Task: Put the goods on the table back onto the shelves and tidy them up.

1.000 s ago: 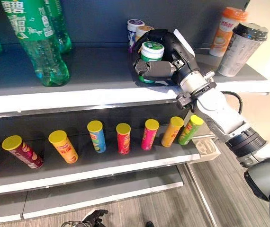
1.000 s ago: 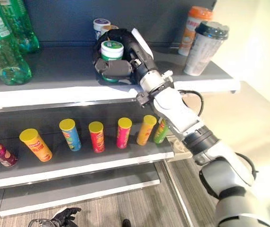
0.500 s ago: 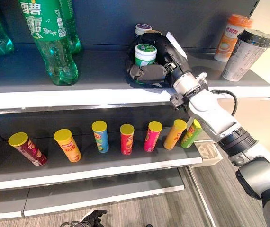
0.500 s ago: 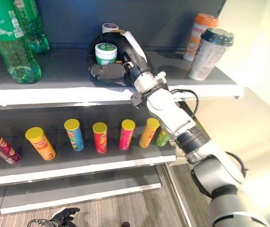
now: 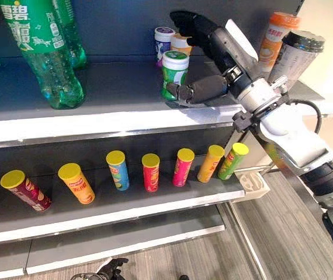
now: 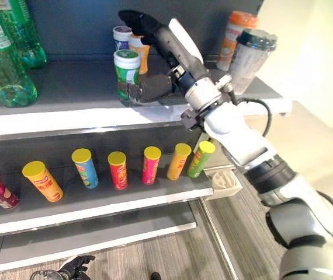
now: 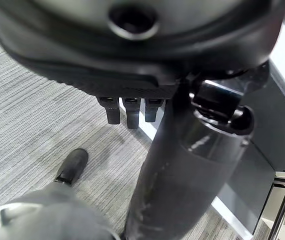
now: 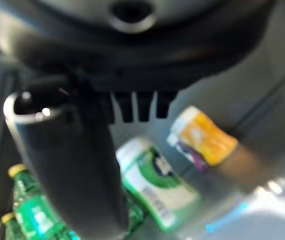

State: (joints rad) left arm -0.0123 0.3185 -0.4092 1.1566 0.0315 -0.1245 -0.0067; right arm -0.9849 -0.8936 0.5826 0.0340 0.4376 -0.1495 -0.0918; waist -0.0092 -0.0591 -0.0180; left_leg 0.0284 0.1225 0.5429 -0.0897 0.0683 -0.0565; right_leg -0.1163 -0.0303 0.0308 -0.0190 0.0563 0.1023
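Green with a white lid, the can (image 5: 173,74) stands straight up on the top shelf (image 5: 114,93), its long side running up and down. An orange can (image 5: 181,44) and a purple can (image 5: 164,42) stand just behind it. The right hand (image 5: 213,55) reaches in from the right with straight fingers (image 5: 191,24) spread above the cans. Its thumb (image 5: 197,91) lies by the green can's bottom; I cannot tell if it touches. Small tubes (image 5: 150,171) line the lower shelf (image 5: 125,204). The left hand (image 7: 132,107) hangs over the grey floor (image 7: 27,125), fingers apart.
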